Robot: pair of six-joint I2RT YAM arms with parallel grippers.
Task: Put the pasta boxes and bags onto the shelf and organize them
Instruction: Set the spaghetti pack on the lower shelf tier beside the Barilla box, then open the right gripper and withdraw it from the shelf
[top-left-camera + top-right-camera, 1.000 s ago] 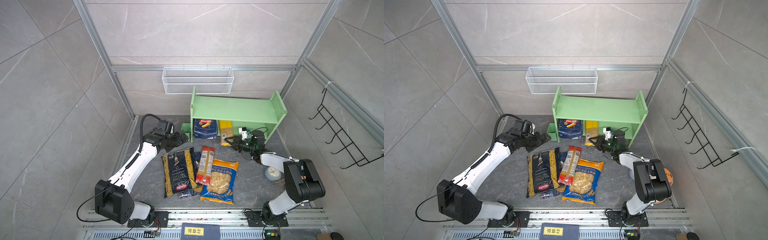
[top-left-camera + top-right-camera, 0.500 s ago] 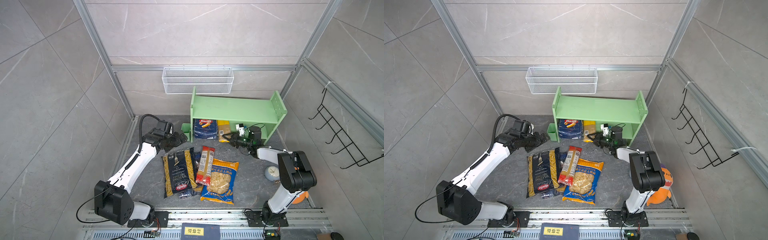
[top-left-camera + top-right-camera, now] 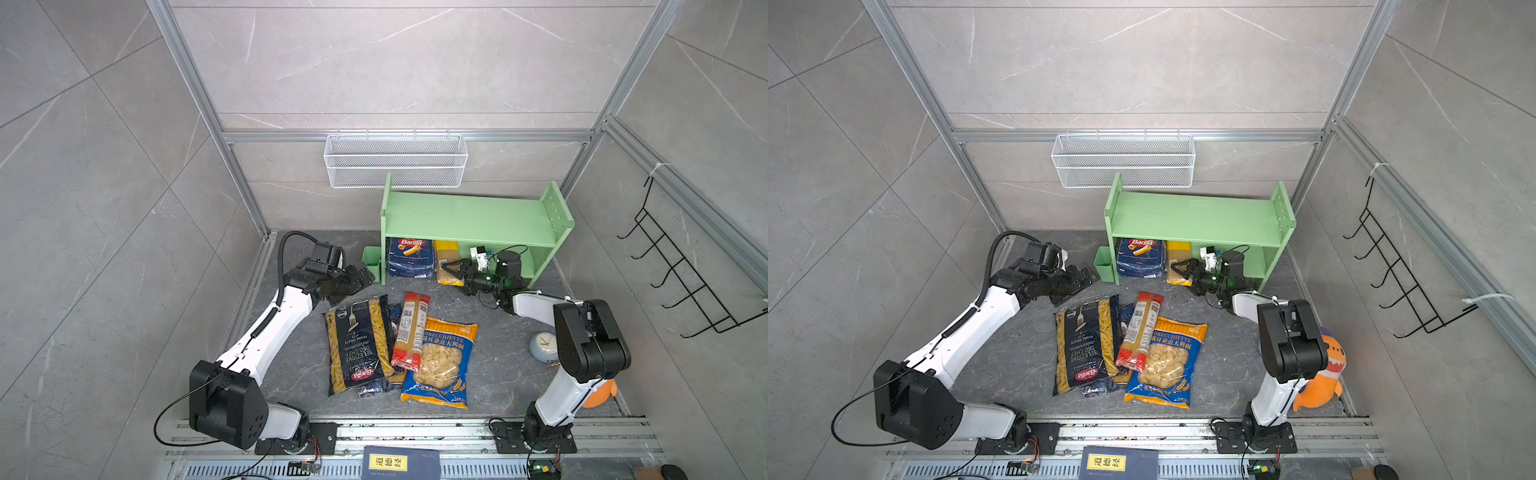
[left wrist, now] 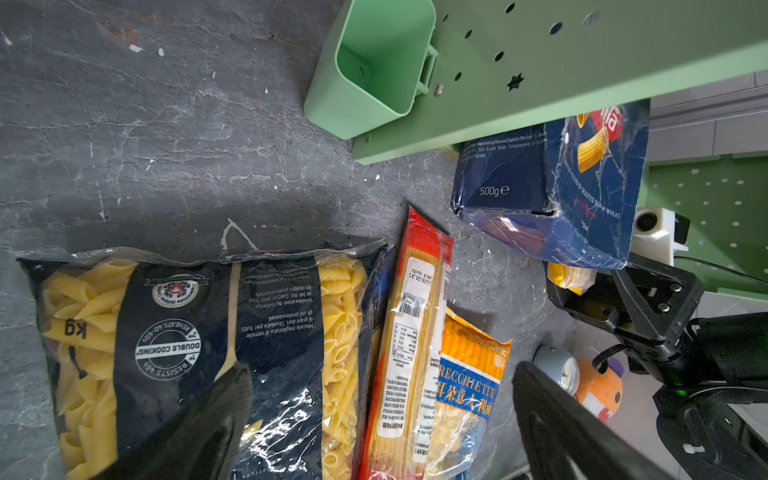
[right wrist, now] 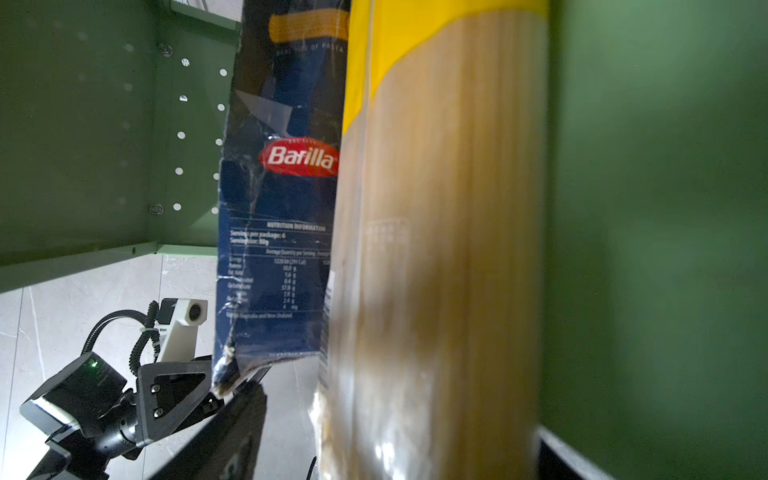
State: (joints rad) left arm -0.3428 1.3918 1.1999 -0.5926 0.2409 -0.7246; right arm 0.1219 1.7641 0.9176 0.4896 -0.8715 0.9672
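Down on the grey, slate-veined floor (image 3: 498,374) stands the shelf (image 3: 469,216), a smooth light green two-tier unit with peg-holed side panels and a small green cup (image 3: 371,259) clipped to its left panel. The Barilla carton (image 3: 409,259), a flat dark blue box with dented, creased card and a red oval logo, sits in the lower tier at the left end, its near end jutting past the front edge. Just beside it on the right, touching, lies the yellow spaghetti pack (image 3: 446,257), a slim glossy sleeve full of straight pale strands. The right gripper (image 3: 446,271) is at this pack's near end with its black jaws spread apart on either side of it; in the right wrist view a gap shows between one finger (image 5: 232,432) and the film, so nothing is clamped. The left gripper (image 3: 360,283) hangs near the cup with its jaws fully apart and empty, the fingers (image 4: 216,419) over the penne bag (image 3: 357,345), a large black crinkly pack with clear windows of ridged tubes. Beside that, out on the floor in front of the shelf, the red-ended spaghetti pack (image 3: 411,328) lies partly across the blue-orange orecchiette bag (image 3: 442,365), and a dark blue spaghetti pack (image 3: 392,316) peeks out from beneath them. A white wire basket (image 3: 395,160) hangs on the wall above the shelf.
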